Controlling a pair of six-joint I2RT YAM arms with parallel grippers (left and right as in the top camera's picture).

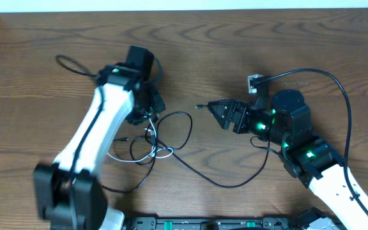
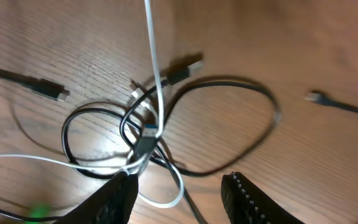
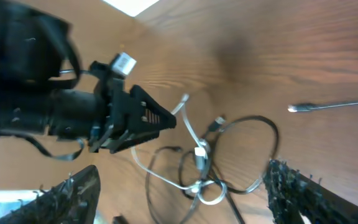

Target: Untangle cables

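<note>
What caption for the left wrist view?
Left gripper above tangled white and black cables on a wooden table.

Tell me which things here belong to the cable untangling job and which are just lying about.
Job: white cable and black cables, tangled together; left gripper; right gripper.
Not the job: thick black wire on the right arm; wooden table.

Brown wood-grain table; white strip along far edge.
</note>
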